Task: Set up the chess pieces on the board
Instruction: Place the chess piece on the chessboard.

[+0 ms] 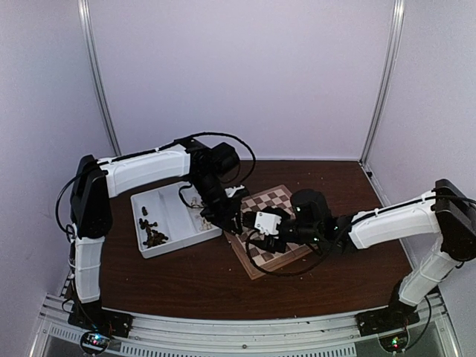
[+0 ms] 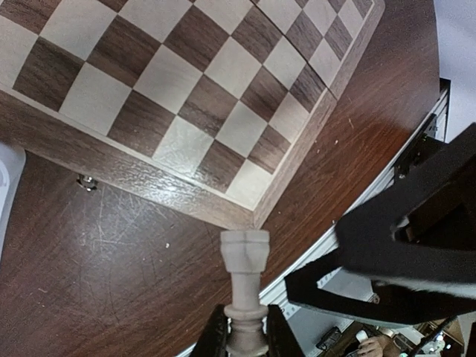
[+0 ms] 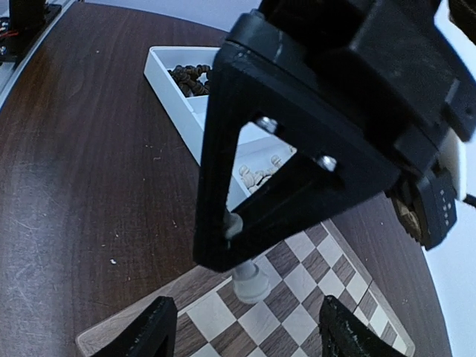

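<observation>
Cream chess piece (image 2: 245, 256), pinched by the left gripper (image 2: 247, 329) near the board (image 2: 186, 97), seemingly awaits the empty, wide-open right gripper (image 3: 253, 331).

The left claw (image 3: 234, 230) grips a cream piece (image 3: 250, 281) near the board (image 3: 297, 301) (white tray (image 3: 177, 93) to the left), right claw (image 3: 249, 336) spread beside it.

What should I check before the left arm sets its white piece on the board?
1. Hold of the left gripper on the white piece: ok.
2. Piece straight in the grip: ok.
3. Squares of the board near the corner free: ok.
4. Piece above its target square: cannot tell.
5. Jaws of the right gripper open, nothing held: ok.
6. Room between the two grippers: not ok, they look crowded over the board corner.
</observation>
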You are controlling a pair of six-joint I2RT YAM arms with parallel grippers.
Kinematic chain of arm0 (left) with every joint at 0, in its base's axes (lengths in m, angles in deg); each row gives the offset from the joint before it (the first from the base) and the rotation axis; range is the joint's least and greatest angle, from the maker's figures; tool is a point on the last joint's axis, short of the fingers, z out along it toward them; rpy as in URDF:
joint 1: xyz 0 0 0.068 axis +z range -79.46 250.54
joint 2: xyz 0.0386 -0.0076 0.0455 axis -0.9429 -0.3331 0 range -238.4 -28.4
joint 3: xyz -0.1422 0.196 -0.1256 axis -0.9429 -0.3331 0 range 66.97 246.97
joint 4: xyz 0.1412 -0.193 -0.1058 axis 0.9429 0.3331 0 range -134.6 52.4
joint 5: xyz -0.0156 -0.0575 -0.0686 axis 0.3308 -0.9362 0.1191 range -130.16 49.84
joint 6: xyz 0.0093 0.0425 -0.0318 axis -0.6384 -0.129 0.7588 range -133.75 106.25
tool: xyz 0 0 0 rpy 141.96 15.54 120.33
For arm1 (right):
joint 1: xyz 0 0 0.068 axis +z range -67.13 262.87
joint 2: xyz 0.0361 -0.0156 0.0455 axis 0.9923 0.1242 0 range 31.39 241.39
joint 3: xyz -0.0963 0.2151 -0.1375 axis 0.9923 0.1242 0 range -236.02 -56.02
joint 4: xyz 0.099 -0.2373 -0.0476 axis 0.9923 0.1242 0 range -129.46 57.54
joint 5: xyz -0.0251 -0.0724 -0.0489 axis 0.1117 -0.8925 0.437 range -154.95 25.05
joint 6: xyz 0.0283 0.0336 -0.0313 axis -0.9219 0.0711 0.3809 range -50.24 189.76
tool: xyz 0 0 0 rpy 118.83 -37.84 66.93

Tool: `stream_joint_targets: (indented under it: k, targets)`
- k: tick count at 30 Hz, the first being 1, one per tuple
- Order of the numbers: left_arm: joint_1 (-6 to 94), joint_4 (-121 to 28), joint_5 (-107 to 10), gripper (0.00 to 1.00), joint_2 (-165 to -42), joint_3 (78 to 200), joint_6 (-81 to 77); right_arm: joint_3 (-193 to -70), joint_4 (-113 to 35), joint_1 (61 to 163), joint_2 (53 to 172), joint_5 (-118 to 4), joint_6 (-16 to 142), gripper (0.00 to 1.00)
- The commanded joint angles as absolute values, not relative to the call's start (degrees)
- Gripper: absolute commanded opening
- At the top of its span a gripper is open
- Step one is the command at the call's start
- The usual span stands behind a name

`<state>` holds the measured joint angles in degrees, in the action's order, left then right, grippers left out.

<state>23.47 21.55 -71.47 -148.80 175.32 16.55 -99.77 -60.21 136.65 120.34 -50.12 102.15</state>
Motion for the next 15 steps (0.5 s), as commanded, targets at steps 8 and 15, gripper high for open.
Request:
stream_joint_targets:
  k: [8,15]
  targets:
    - [22.8,22.6,-73.5,0.09,-149.8,175.9,15.9,-103.9,-61.3,138.9,126.3,-49.3,106.7,0.51]
    - [22.6,22.7,-74.9,0.09,-149.7,175.1,15.4,-105.3,-61.6,139.2,128.7,-51.1,106.2,0.42]
